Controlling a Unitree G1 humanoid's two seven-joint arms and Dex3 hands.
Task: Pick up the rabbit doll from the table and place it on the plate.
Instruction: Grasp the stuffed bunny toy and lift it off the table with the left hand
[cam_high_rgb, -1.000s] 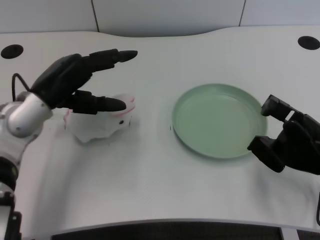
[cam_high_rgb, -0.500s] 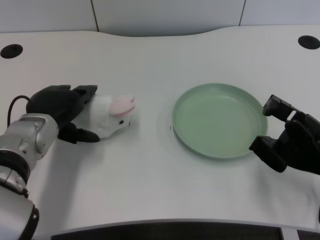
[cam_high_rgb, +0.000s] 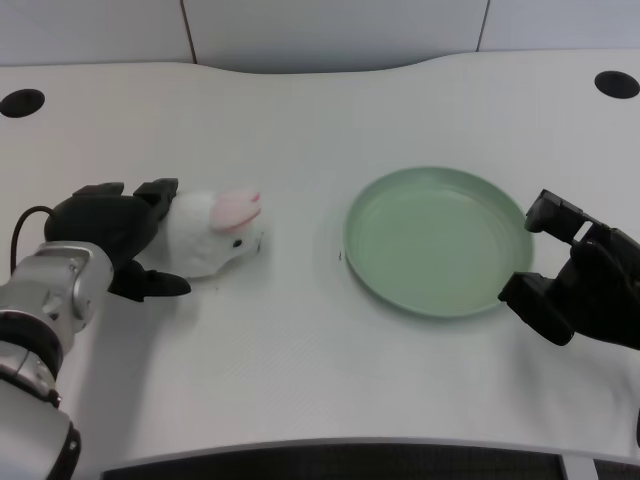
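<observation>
Lifting now risks the rabbit doll (cam_high_rgb: 212, 236) slipping out: soft body, contact only at its rear. Left hand (cam_high_rgb: 112, 232) sits against the doll's left end, fingers around it; whether the hold is firm, cannot tell. Doll lies on the table (cam_high_rgb: 300, 110), well apart from the plate (cam_high_rgb: 437, 240).

One rabbit doll (cam_high_rgb: 213, 236) — white, with pink ears — lies at the left of the surface (cam_high_rgb: 300, 370). One green plate (cam_high_rgb: 437, 240) sits right of centre. Two dark round holes mark the far corners, one left (cam_high_rgb: 22, 102), one right (cam_high_rgb: 616, 84). Two black hands show — the left hand (cam_high_rgb: 112, 232) and the right hand (cam_high_rgb: 575, 283).
</observation>
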